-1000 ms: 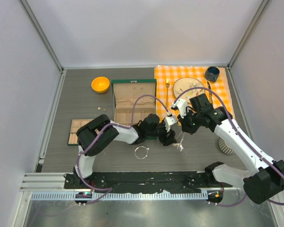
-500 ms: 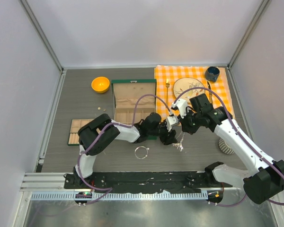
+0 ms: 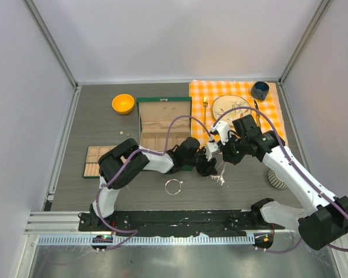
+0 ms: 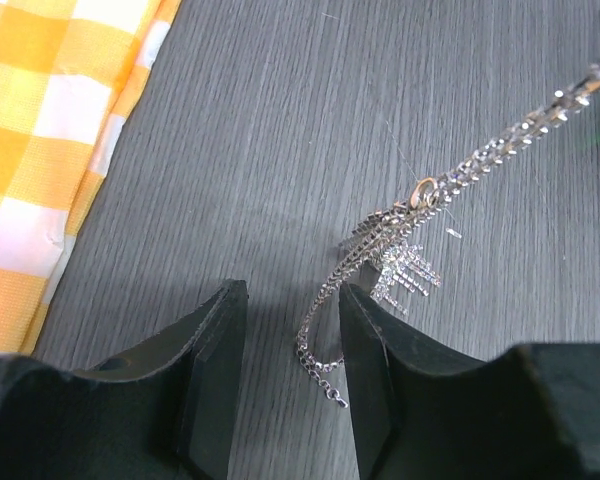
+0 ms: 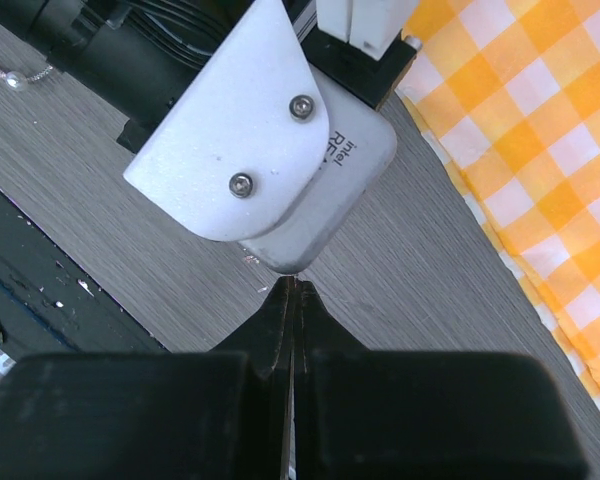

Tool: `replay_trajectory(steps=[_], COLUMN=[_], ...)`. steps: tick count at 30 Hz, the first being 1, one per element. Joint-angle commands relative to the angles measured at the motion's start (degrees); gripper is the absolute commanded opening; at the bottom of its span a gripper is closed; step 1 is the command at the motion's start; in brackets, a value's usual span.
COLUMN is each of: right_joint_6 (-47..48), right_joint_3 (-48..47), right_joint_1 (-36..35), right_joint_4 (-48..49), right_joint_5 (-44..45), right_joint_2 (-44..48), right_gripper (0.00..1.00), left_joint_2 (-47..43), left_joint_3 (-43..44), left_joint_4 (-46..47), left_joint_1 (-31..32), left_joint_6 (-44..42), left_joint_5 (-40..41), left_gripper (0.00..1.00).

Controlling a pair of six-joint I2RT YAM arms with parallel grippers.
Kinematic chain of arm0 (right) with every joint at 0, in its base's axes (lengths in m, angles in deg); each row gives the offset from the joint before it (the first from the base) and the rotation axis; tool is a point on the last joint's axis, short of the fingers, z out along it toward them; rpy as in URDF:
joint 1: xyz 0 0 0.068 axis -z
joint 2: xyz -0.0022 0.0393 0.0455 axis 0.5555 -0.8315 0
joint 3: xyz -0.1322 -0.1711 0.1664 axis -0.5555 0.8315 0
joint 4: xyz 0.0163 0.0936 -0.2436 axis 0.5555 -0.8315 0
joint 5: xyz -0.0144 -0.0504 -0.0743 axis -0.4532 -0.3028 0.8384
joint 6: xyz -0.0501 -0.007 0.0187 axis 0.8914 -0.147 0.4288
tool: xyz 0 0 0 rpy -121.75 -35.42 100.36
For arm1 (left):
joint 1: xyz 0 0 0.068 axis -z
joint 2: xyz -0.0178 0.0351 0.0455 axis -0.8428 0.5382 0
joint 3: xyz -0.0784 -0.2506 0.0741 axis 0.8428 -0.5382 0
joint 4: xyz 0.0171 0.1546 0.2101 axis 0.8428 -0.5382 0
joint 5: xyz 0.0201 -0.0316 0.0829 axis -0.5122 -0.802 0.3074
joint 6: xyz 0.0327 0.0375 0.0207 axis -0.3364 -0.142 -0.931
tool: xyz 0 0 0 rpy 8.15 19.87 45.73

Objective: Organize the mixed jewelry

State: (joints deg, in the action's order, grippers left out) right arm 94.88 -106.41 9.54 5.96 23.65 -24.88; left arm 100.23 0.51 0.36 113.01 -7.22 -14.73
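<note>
The fine silver chain necklace with a fringe pendant lies partly on the dark table. Its upper end rises taut to the top right of the left wrist view. In the top view the necklace hangs below my right gripper, which is shut on the chain. In the right wrist view the right gripper has its jaws pressed together. My left gripper is open and low over the table, with the chain's loose tail between its fingers. It also shows in the top view. The thin round bangle lies left of it. Tiny pale studs lie near the box.
An open green jewelry box stands behind the left arm, and a beige-lined tray lies at the left. An orange bowl is at the far left. The checkered cloth holds a plate, gold fork and dark cup.
My left gripper has edged a little right and away, closer to the hanging chain. The right gripper and the necklace have stayed put.
</note>
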Motion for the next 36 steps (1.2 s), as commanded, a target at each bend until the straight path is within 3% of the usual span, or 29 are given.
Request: replay_trajectory(steps=[1,5,19,36], right_joint_6=[-0.3,-0.3,-0.2,1.4], right_joint_3=[-1.7,-1.7,-1.0,-0.4], right_joint_1=[0.3,0.2,0.2,0.2], right_joint_4=[0.5,0.6,0.9,1.2], right_joint_5=[0.2,0.2,1.3,3.1], right_joint_2=[2.0,2.1,2.8,3.1], right_gripper=[0.01,0.01,0.01,0.01], left_joint_2=[0.4,0.6,-0.5,-11.1], left_joint_3=[2.6,3.0,3.9,5.2], left_joint_4=[-0.9,-1.7,-5.3,-15.7], left_joint_1=[0.3,0.4,0.4,0.4], left_joint_6=[-0.7,-0.8,-1.4,-1.9], left_joint_5=[-0.8,-1.0,-1.5,-2.0], left_gripper=[0.45,0.39,0.01,0.00])
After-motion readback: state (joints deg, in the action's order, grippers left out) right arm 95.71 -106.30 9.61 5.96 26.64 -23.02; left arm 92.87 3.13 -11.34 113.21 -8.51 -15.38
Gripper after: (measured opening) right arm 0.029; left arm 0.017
